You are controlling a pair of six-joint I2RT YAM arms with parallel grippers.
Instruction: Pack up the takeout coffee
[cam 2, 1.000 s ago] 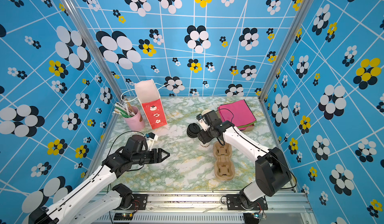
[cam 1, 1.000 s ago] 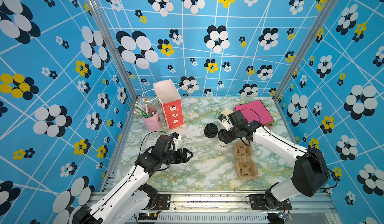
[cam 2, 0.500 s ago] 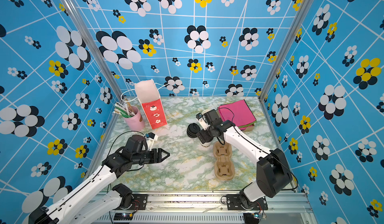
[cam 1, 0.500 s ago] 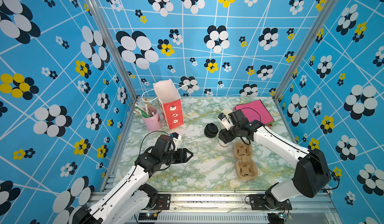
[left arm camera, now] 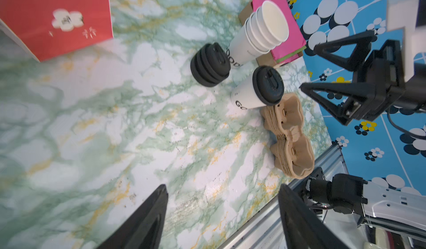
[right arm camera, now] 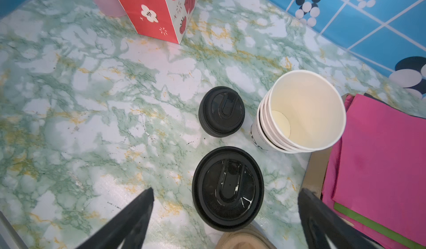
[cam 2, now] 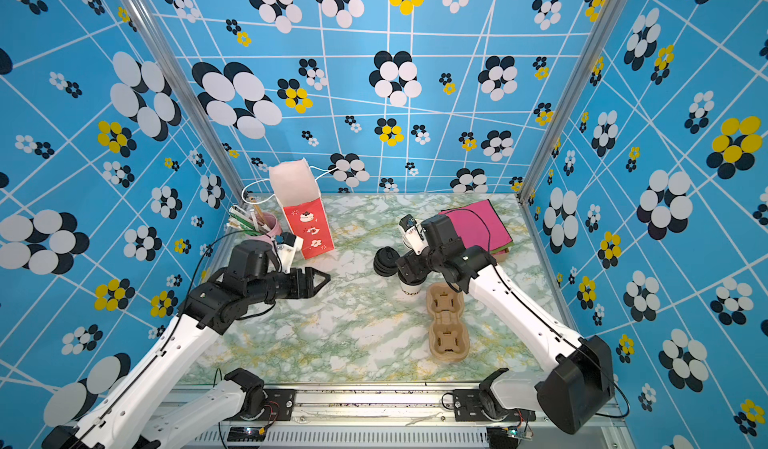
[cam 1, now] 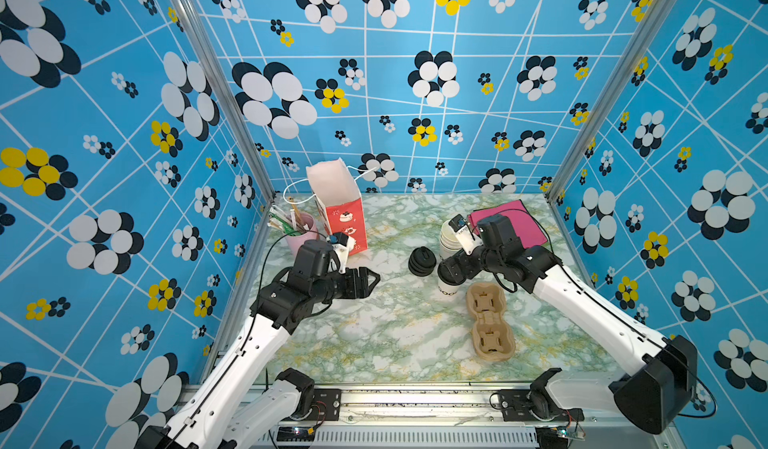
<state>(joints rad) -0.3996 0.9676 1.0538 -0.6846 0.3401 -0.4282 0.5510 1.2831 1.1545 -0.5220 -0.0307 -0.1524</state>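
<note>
A: Right gripper [left arm camera: 307, 68] state?
B: Spread wide, holding nothing. It hangs well above the takeout coffee [left arm camera: 250, 96]. The right wrist view shows 1 finger to each side of the black lid [right arm camera: 228, 188], no contact visible.
A: Left gripper [left arm camera: 222, 186]?
B: Also parted, empty, over bare marble tabletop [cam 1: 395, 334]. It is well apart from the pulp cup carrier [cam 1: 490, 322], on the red paper bag [cam 1: 341, 218] side of it.
A: Coffee location?
B: Upright at the carrier's far end, just beside it. Touching or not, cannot tell.
A: Handling?
B: My read: thin paper wall, dents if squeezed hard. Fill is hidden, so treat it as heavy. The lid is slick plastic and could pop off. Take it on the paper wall below the lid rim, 2 fingers opposite, kept vertical.
A: Arm pose?
B: Right arm slants in beside the carrier, wrist bent so the fingers point down. Left wrist is tilted downward, fingers aimed toward the carrier.
</note>
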